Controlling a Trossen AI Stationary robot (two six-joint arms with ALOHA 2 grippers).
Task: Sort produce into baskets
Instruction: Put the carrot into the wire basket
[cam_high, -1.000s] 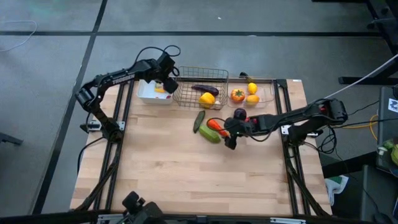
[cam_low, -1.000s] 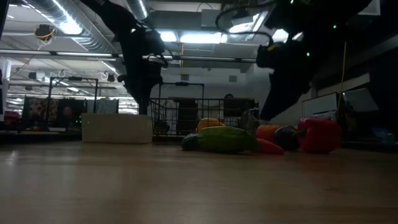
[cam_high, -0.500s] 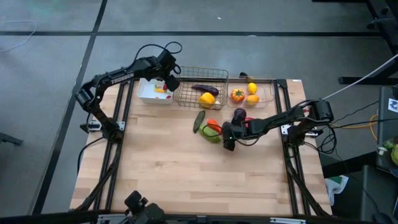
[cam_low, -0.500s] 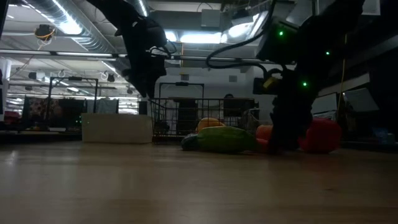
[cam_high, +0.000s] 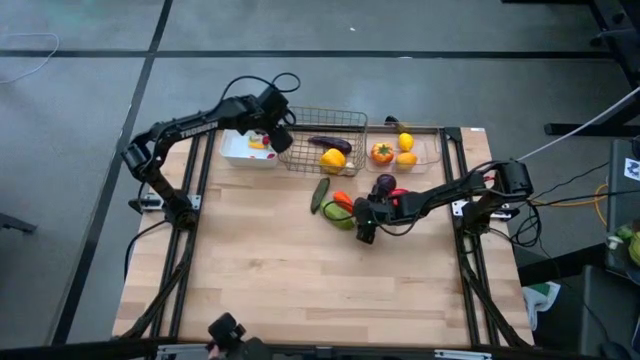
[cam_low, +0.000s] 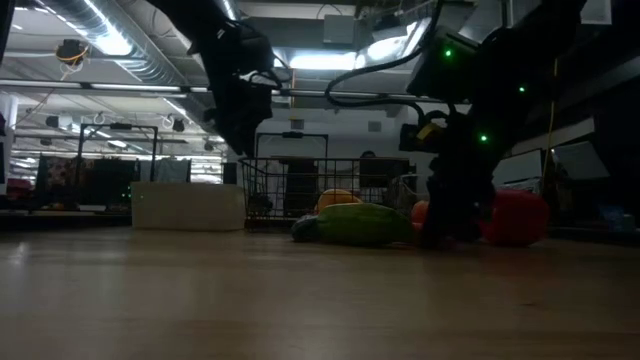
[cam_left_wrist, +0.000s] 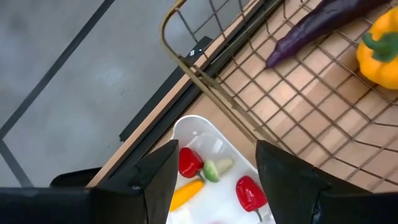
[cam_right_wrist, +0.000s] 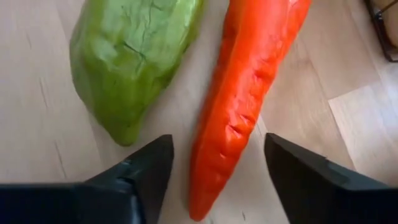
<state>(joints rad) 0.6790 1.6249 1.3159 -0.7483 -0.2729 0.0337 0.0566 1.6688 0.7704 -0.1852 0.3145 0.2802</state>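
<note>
Sorting roughly two-thirds complete, in our judgement. The white tray (cam_high: 243, 152) holds small red and yellow pieces (cam_left_wrist: 189, 163); the wire-mesh basket (cam_high: 300, 157) holds a dark eggplant (cam_high: 328, 143) and a yellow pepper (cam_high: 333, 158); the clear bin (cam_high: 430, 158) holds an orange pepper (cam_high: 382, 152) and two yellow fruits (cam_high: 405, 142).

Still loose on the bench (cam_high: 300, 270) are a cucumber (cam_high: 320, 193), a green vegetable (cam_right_wrist: 130, 62), a carrot (cam_right_wrist: 245, 93), a purple onion (cam_high: 385, 183) and a red pepper (cam_low: 518, 215).

The right pincer (cam_right_wrist: 217, 165) sits low on the bench, fingers apart on either side of the carrot's tip but not yet clamped. The green vegetable lies just beside that carrot and crowds one finger (cam_right_wrist: 140, 174). The left pincer (cam_left_wrist: 214, 168) hangs over the tray, fingers apart and empty.
</note>
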